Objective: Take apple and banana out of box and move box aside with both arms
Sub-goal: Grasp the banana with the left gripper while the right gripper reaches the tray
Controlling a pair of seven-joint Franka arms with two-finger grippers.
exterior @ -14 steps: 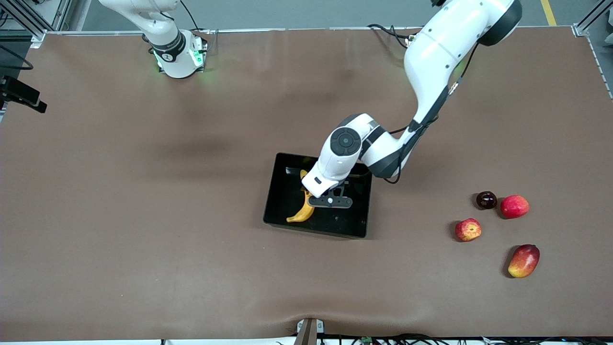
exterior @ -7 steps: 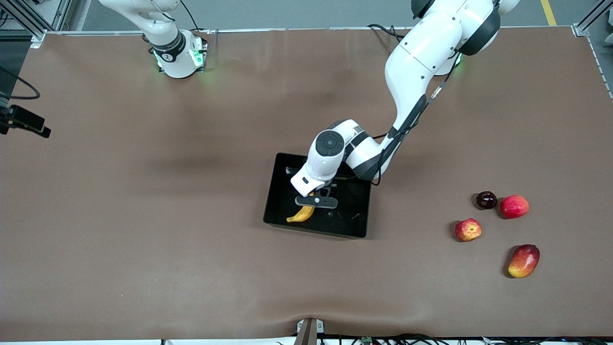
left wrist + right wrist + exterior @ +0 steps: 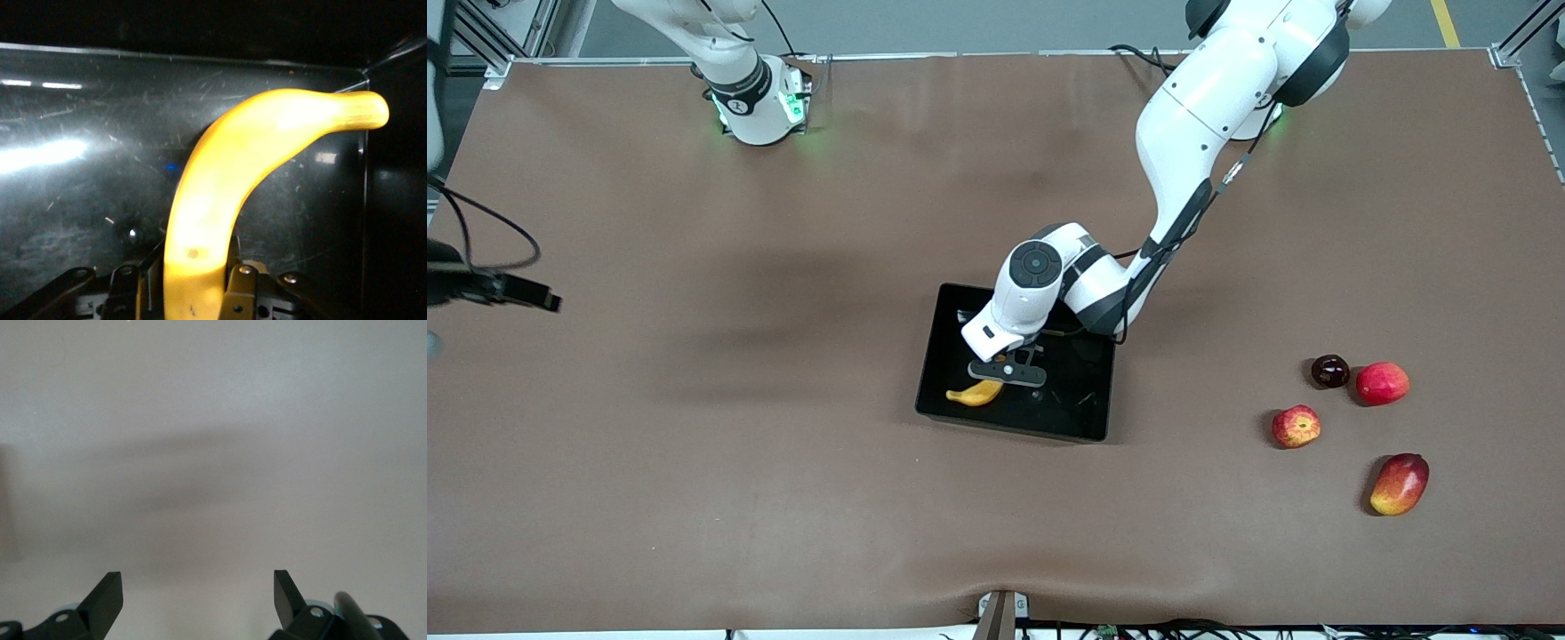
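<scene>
Yellow in the jaws: I have the left gripper (image 3: 1007, 374) clamped across the banana (image 3: 975, 393), the fruit's middle between the fingers and its curve running out ahead in the left wrist view (image 3: 240, 173).
Left gripper position: down inside the box (image 3: 1089, 418), low over its floor, at the end toward the right arm's side of the table.
Banana: inside the box, its free tip close to the wall nearest the front camera; whether it rests on the floor or is just clear of it I cannot tell.
Box: glossy black tray near the middle of the table (image 3: 783, 498), holding only the banana that I can see.
Apple: already out, lying on the table (image 3: 1296, 426) toward the left arm's end, well apart from the box, near a pink-red fruit (image 3: 1382, 383), a dark round fruit (image 3: 1330, 371) and a mango (image 3: 1400, 484).
Right gripper: fingers spread wide and empty (image 3: 198, 600) over bare table; the right arm is moving in from its own end, only its edge showing in the front view.
Step in hand, as I judge it: lifting the banana out.
How I would do it well: rise straight up until the hanging tip clears the rim, since a sideways pull now could catch the wall and drag the box; keep the squeeze firm, as the grip sits near the middle and the free ends may swing or slip.
Afterward: set it down beside the other fruit, leaving both long walls of the box free for the two-arm move.
</scene>
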